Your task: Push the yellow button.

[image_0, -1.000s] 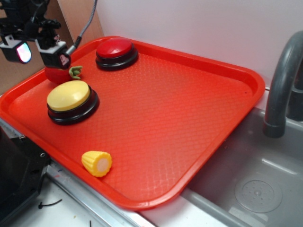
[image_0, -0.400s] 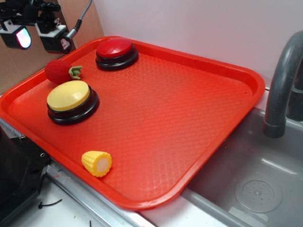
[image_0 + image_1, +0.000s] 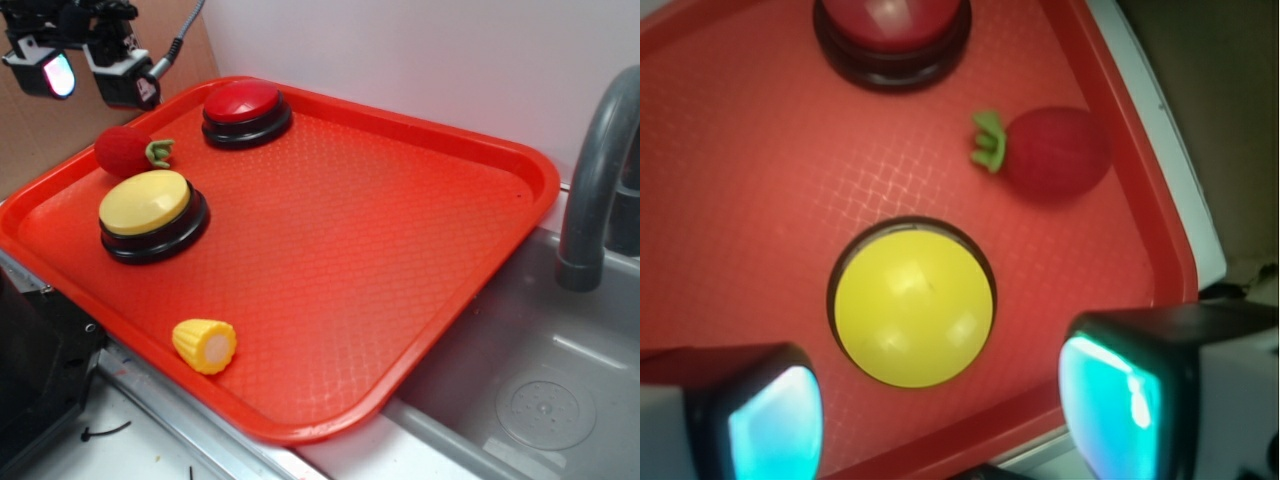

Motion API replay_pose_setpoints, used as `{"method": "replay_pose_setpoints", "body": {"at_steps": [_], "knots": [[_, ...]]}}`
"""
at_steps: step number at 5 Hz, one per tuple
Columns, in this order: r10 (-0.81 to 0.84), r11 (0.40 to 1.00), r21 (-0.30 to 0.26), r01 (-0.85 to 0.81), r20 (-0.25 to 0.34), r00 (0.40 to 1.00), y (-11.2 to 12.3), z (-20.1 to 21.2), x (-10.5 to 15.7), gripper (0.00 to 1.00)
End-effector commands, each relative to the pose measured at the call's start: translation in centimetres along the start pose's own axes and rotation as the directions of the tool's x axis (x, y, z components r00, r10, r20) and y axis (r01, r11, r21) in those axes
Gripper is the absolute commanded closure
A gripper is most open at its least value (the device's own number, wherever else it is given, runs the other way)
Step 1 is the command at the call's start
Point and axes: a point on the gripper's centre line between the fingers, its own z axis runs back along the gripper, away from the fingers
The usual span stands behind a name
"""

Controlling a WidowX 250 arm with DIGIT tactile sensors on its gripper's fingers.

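Exterior view — the gripper hangs high over the red tray's far-left corner, well apart from the yellow button, which sits near the tray's left edge beside a toy strawberry. Wrist view — pads spread apart, empty; the button lies below between them. Pressing appears not yet begun: descent and push remain.
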Motion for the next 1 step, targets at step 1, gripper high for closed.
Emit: {"method": "replay_pose_setpoints", "body": {"at_steps": [1], "knots": [[0.014, 1.000, -0.028, -0.013, 0.053, 0.999, 0.20, 1.85, 0.45, 0.00]]}}
